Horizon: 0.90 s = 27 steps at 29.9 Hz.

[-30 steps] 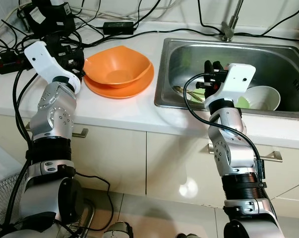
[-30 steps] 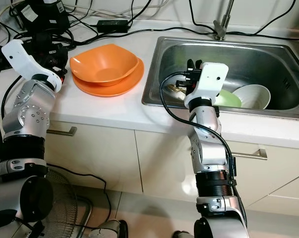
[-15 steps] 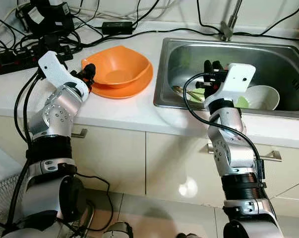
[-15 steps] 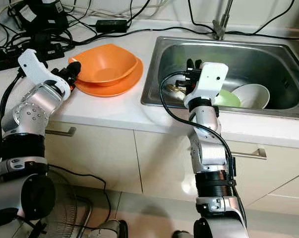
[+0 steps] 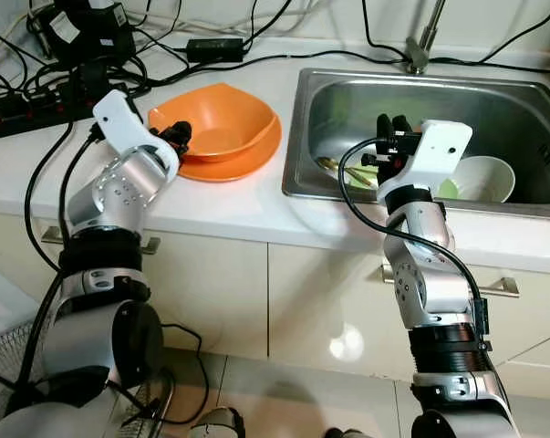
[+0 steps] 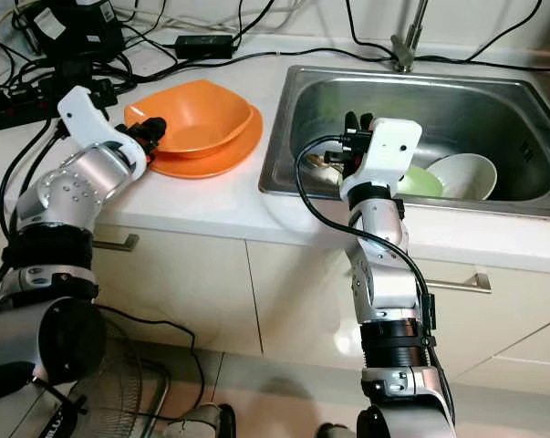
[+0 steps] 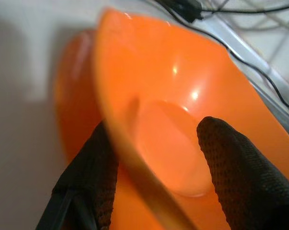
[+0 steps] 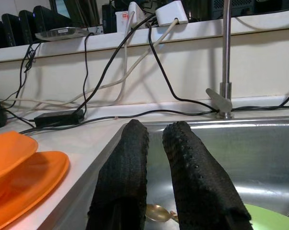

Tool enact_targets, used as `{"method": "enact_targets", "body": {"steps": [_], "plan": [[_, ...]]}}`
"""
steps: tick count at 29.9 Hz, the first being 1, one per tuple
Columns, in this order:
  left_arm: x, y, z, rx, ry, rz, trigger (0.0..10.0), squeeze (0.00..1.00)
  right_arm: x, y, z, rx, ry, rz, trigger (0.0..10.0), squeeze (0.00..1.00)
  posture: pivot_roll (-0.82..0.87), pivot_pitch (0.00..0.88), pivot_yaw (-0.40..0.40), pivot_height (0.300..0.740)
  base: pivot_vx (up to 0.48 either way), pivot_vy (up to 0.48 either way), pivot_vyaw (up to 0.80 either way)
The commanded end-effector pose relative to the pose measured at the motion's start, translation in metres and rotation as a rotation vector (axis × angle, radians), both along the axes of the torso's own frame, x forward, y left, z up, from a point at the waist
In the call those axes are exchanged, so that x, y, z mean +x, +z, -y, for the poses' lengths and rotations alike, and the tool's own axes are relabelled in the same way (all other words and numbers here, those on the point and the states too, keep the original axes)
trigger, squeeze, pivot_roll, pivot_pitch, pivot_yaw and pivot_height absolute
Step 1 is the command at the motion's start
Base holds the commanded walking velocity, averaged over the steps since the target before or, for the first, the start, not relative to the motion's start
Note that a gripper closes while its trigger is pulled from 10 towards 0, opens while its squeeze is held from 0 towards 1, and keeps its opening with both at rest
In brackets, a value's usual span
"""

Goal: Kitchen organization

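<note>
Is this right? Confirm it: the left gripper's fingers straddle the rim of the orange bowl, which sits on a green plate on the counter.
Not quite. The plate under the orange bowl is orange, not green, as the left eye view shows. The rest holds: the left gripper has one finger either side of the bowl's rim, on the counter.

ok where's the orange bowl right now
The orange bowl sits on the orange plate on the counter, left of the sink, with the left gripper at its rim.
</note>
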State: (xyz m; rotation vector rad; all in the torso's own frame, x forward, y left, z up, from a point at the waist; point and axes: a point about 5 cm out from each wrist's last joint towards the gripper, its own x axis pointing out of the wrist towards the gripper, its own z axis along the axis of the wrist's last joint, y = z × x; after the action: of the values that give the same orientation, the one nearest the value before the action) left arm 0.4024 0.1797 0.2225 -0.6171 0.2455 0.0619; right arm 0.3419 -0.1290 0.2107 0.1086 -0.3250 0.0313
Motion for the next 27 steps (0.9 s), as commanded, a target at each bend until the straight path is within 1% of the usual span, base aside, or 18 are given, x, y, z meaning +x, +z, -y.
{"method": "enact_targets", "body": {"steps": [1, 3, 4, 5, 6, 7, 12, 27], "plan": [[0.003, 0.001, 0.004, 0.001, 0.004, -0.014, 10.0, 0.0, -0.003, 0.0, -0.001, 0.001, 0.006, -0.003, 10.0, 0.0, 0.06, 0.108, 0.052, 0.74, 0.0, 0.0, 0.0], [0.004, 0.0, 0.006, -0.007, 0.001, -0.018, 10.0, 0.0, -0.003, 0.0, -0.001, 0.0, 0.005, -0.004, 10.0, 0.0, 0.06, 0.108, 0.053, 0.74, 0.0, 0.0, 0.0], [0.007, 0.0, 0.01, -0.019, 0.0, -0.02, 10.0, 0.0, -0.003, 0.0, 0.0, -0.002, 0.004, -0.003, 10.0, 0.0, 0.05, 0.105, 0.054, 0.74, 0.0, 0.0, 0.0], [0.008, 0.001, 0.012, -0.022, 0.0, -0.019, 8.5, 0.0, -0.003, 0.0, 0.0, -0.002, 0.003, -0.003, 10.0, 0.0, 0.05, 0.105, 0.054, 0.74, 0.0, 0.0, 0.0], [0.008, 0.001, 0.012, -0.022, 0.0, -0.019, 8.5, 0.0, -0.003, 0.0, 0.0, -0.002, 0.003, -0.003, 10.0, 0.0, 0.05, 0.105, 0.054, 0.74, 0.0, 0.0, 0.0], [0.009, 0.003, 0.016, -0.032, -0.005, -0.009, 0.0, 0.0, -0.003, 0.0, 0.001, -0.004, 0.0, -0.001, 10.0, 0.0, 0.05, 0.104, 0.055, 0.74, 0.0, 0.0, 0.0], [0.011, 0.004, 0.02, -0.038, -0.009, -0.004, 0.0, 0.0, -0.003, 0.002, 0.002, -0.006, -0.004, -0.001, 10.0, 0.0, 0.05, 0.099, 0.053, 0.74, 0.0, 0.0, 0.0], [0.013, 0.007, 0.017, -0.044, 0.019, 0.014, 0.0, 0.0, 0.001, 0.005, 0.003, -0.004, -0.008, 0.007, 10.0, 0.0, 0.06, 0.09, 0.047, 0.74, 0.0, 0.0, 0.0]]}}
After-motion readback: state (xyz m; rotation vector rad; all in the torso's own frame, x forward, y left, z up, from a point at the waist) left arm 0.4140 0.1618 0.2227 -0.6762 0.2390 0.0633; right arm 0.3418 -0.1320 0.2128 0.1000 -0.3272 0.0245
